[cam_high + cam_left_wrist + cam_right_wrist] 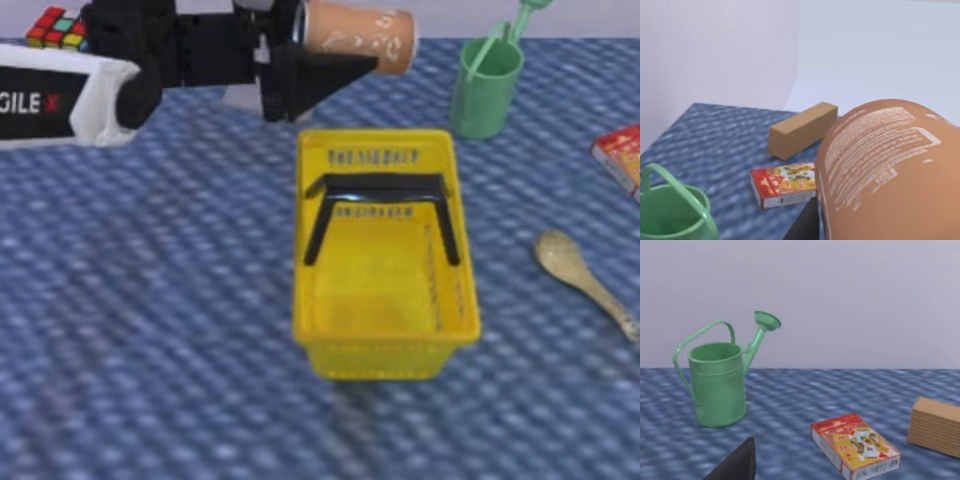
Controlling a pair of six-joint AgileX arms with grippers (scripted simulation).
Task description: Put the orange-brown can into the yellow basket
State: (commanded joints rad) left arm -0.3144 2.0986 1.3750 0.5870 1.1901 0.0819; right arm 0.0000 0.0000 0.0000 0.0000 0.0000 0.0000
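Can, top view: small orange-brown cylindrical can (358, 38) with pale markings lies on its side in the air at 12 o'clock, beyond the basket's far wall, not in it.
Left gripper: left gripper (335, 60) reaches in from 11 o'clock, dark fingers pinching the can.
Basket: large bright yellow slotted plastic basket (385, 345) at centre, black handle folded across it.
Others: green metal watering can (486, 88) at 1 o'clock; pale spoon (583, 278) at 3 o'clock; colourful puzzle cube (57, 28) at 10 o'clock.
Left wrist view: can's side fills the near corner; red card box (784, 184) and tan rectangular block (802, 129) lie beyond.
Right wrist view: right gripper (735, 463) shows one dark finger only; spread or pressed, I cannot tell.
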